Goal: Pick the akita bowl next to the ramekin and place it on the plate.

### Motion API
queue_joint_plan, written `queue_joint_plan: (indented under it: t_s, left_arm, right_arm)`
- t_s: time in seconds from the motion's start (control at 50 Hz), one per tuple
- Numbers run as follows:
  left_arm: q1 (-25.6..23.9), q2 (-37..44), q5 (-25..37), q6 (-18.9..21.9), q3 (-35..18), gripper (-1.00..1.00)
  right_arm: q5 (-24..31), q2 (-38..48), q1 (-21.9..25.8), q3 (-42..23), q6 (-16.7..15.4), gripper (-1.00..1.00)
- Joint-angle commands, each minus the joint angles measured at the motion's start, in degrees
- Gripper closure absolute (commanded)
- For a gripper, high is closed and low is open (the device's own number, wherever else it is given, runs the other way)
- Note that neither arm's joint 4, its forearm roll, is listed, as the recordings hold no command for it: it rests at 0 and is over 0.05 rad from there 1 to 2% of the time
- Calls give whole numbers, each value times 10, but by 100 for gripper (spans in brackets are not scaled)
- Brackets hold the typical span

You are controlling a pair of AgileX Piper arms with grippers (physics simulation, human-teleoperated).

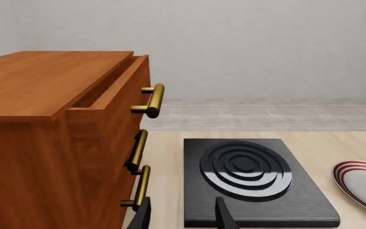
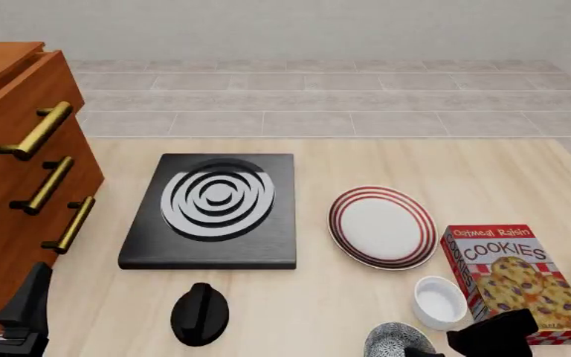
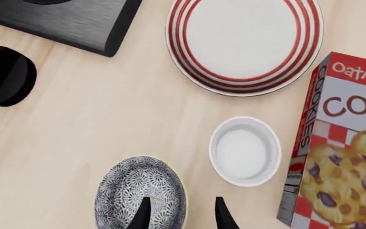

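Tabletop layout, near edge to far.

At far left, drawer cabinet; right of it stove, then plate, then cookie box. Nearer than the stove, a knob. Nearer than the plate, ramekin beside the box, akita bowl just left of and nearer than it.

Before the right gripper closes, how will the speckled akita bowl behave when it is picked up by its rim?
The akita bowl looks rigid and glazed, so the rim may slip between the thin fingertips. It is small and hollow, probably light. Its rounded body could tilt or swing if held on one side, and it might bump the ramekin close beside it.
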Motion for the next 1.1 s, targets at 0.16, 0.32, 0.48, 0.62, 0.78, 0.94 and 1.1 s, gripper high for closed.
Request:
queue_joint_plan:
  t_s: [0.16, 0.32, 0.48, 0.62, 0.78, 0.94, 1.1]
  left_arm:
    - [0, 0, 0, 0, 0, -100]
    - [0, 0, 0, 0, 0, -100]
    - [0, 0, 0, 0, 0, -100]
    - [0, 0, 0, 0, 0, -100]
    - [0, 0, 0, 0, 0, -100]
    - [0, 0, 0, 0, 0, -100]
    - [0, 0, 0, 0, 0, -100]
  right_arm:
    - [-20, 25, 19, 3, 26, -100]
    - [-33, 42, 31, 2, 38, -100]
    - [-39, 49, 34, 2, 41, -100]
    - [-51, 62, 53, 2, 53, -100]
    - [-73, 88, 51, 3, 52, -100]
    - [-84, 102, 51, 3, 55, -100]
    - [-49, 61, 36, 3, 40, 100]
